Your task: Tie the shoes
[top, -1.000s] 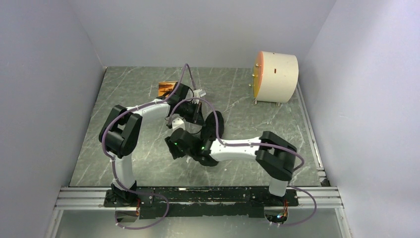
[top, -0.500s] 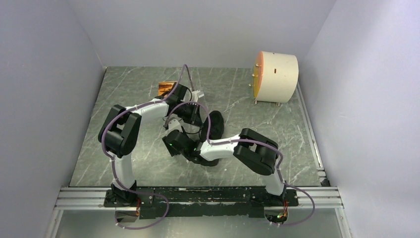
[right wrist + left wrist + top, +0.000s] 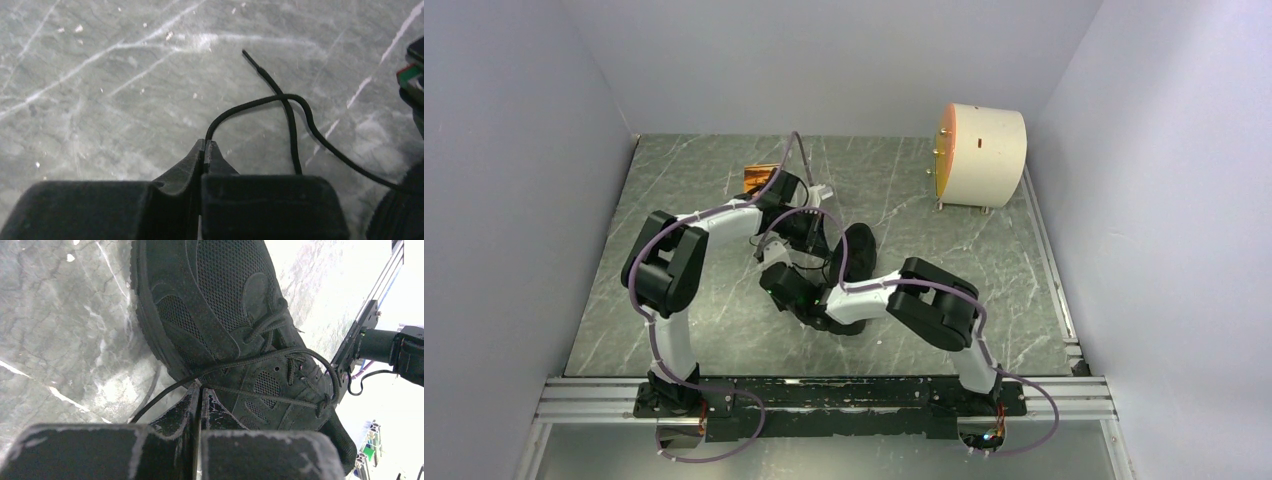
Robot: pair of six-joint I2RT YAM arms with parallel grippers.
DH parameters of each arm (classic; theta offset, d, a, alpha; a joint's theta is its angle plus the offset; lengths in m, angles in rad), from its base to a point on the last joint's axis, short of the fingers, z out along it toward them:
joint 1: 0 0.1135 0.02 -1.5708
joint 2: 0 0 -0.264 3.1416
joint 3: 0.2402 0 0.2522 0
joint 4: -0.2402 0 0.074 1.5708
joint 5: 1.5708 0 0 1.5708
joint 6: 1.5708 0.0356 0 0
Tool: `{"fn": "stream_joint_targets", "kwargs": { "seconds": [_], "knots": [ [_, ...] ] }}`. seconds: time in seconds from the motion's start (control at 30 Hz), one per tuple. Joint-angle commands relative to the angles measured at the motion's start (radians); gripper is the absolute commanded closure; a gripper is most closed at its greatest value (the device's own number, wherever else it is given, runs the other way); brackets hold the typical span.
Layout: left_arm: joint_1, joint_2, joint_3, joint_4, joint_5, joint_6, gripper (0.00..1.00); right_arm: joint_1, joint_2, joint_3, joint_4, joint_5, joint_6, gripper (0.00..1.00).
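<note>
The black shoe (image 3: 860, 246) lies on the marble table (image 3: 700, 321) between the two arms; the left wrist view shows its mesh side and laced upper (image 3: 225, 300). My left gripper (image 3: 201, 388) is shut beside the shoe, with a thin black lace (image 3: 280, 352) pinched at its tips and looping over the eyelets. My right gripper (image 3: 205, 144) is shut on another lace strand (image 3: 250, 104), which arcs away over the table toward the shoe. A loose lace end with its aglet (image 3: 248, 54) crosses that strand. From above, the right gripper (image 3: 780, 281) sits just left of the shoe.
A white drum with an orange face (image 3: 980, 155) stands at the back right. A small orange-brown object (image 3: 758, 178) lies behind the left arm. Grey walls close in three sides, and a metal rail (image 3: 824, 398) runs along the near edge.
My right gripper has shut on the lace strand, and the right arm's elbow has folded in leftward toward the shoe. The left gripper stays shut beside the shoe.
</note>
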State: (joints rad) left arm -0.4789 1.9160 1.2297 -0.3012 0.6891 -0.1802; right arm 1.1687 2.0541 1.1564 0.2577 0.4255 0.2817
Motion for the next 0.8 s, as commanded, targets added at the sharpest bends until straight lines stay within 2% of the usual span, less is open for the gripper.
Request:
{"fn": "stream_joint_targets", "kwargs": {
  "seconds": [0.0,0.1,0.37,0.6,0.77],
  "knots": [
    [0.002,-0.042,-0.004,0.009,-0.011,0.003,0.95,-0.001,-0.079,-0.002,-0.159,-0.035,0.007,1.00],
    [0.002,-0.079,-0.037,0.048,0.013,-0.033,0.95,-0.009,-0.136,0.076,-0.354,-0.064,0.075,1.00],
    [0.002,-0.216,-0.167,0.182,0.057,-0.158,0.95,-0.028,-0.422,-0.030,-0.498,-0.336,0.116,1.00],
    [-0.027,-0.351,-0.308,0.374,0.078,-0.335,0.95,-0.054,-0.609,-0.048,-0.589,-0.342,0.176,1.00],
    [-0.079,-0.369,-0.280,0.372,0.039,-0.348,0.95,-0.102,-0.646,0.074,-0.827,-0.314,0.170,1.00]
  ]
}}
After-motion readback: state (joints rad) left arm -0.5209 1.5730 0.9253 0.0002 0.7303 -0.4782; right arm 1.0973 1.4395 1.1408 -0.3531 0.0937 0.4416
